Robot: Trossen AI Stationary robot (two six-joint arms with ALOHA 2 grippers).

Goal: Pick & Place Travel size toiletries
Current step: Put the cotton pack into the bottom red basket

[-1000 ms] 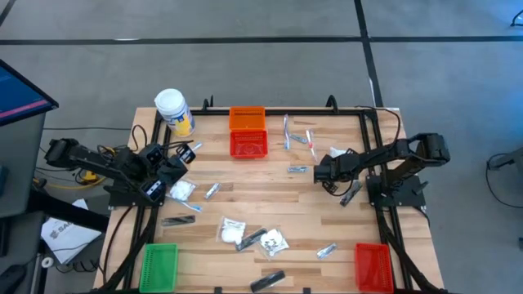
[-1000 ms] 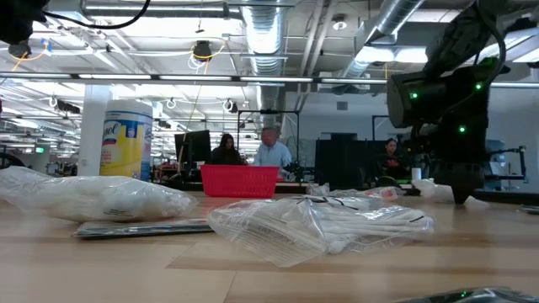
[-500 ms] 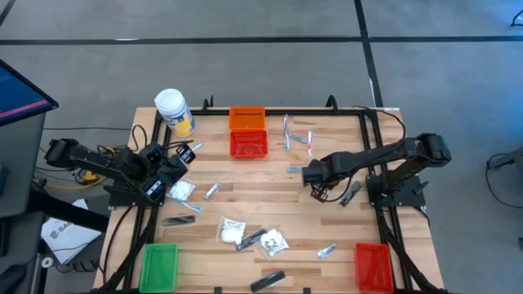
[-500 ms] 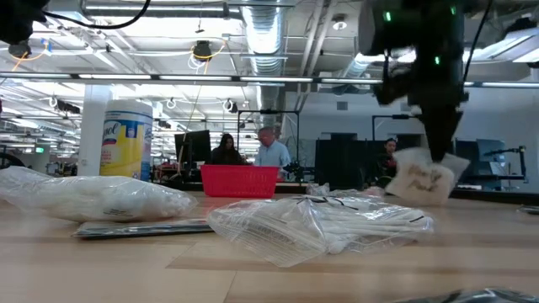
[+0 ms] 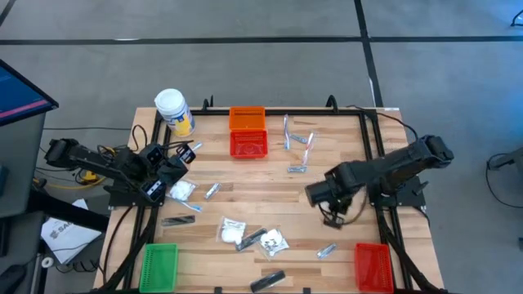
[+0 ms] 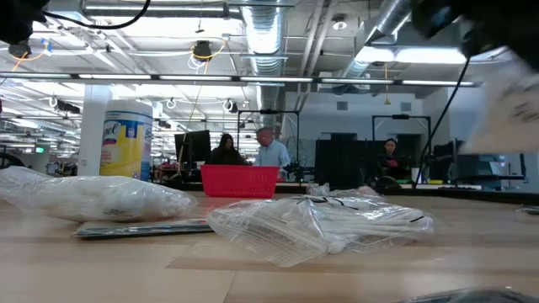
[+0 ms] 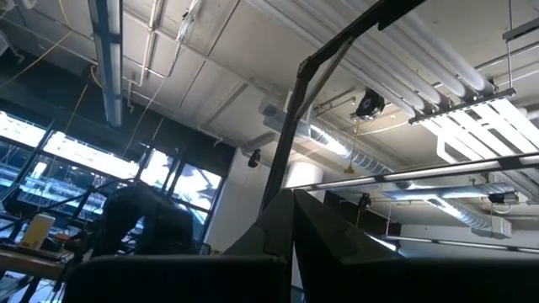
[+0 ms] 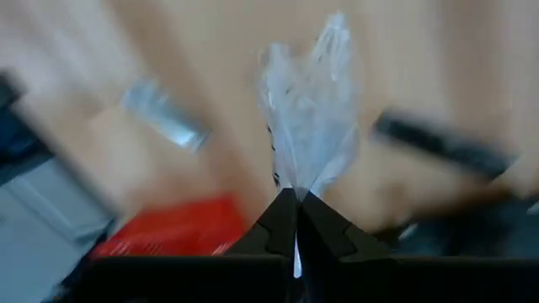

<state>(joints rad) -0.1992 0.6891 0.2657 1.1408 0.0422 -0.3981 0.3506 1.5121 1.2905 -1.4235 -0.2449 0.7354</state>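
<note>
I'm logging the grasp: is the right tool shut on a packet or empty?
Shut on one: the right tool pinches the end of a clear packet, which sticks out beyond its closed fingertips, above the table.

Both arms are black all over, built of chunky jointed segments. The left arm (image 5: 110, 167), at the middle left of the overhead picture, carries small white labels near its wrist and a tangle of thin black cables along its length, with a yellowish lead trailing at its base. The right arm (image 5: 380, 170), at the middle right, looks smoother, with rounded joint housings and a thin black cable looping beneath its wrist. Seen from its own wrist camera, the right gripper (image 8: 296, 204) ends in two matt black fingers (image 8: 324, 227) with angular, wedge-shaped tips at the bottom centre.
</note>
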